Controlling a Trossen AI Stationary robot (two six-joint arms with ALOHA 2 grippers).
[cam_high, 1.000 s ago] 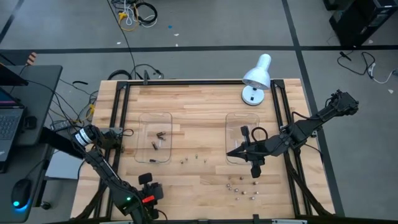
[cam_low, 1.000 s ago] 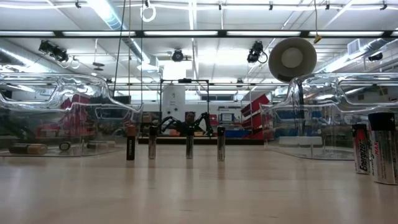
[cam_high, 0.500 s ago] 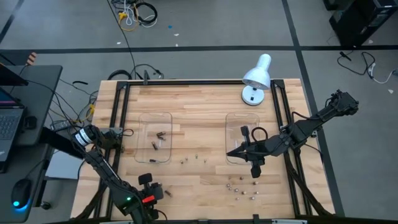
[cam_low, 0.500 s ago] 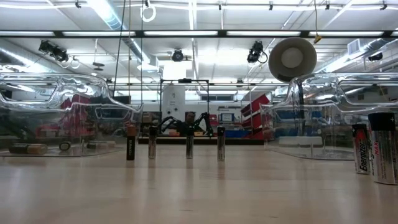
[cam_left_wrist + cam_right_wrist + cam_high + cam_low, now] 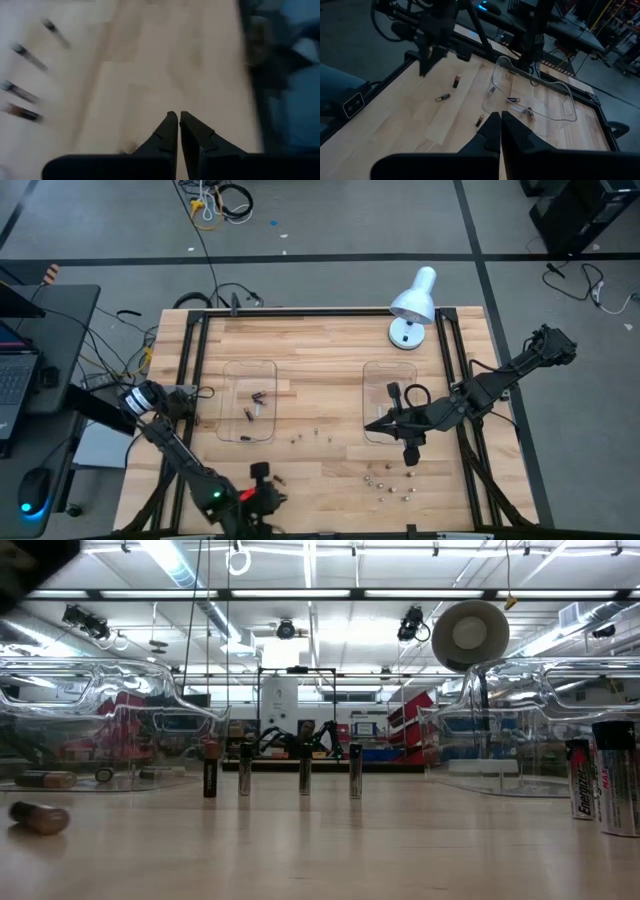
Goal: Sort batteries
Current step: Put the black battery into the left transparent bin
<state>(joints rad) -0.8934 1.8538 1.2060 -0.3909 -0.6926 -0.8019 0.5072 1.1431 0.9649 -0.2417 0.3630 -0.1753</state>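
One camera looks straight down, one level along the table (image 5: 330, 350), both sharing the standing batteries (image 5: 300, 772).

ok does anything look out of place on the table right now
One brown battery lies on its side on the bare wood by the left gripper, near the table's front edge, while the row of four batteries stands upright. It is in neither tray.

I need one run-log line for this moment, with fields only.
left gripper: shut, empty, near front table edge | right gripper: shut, over right clear plastic tray | dark brownish battery: lying loose on wooden table
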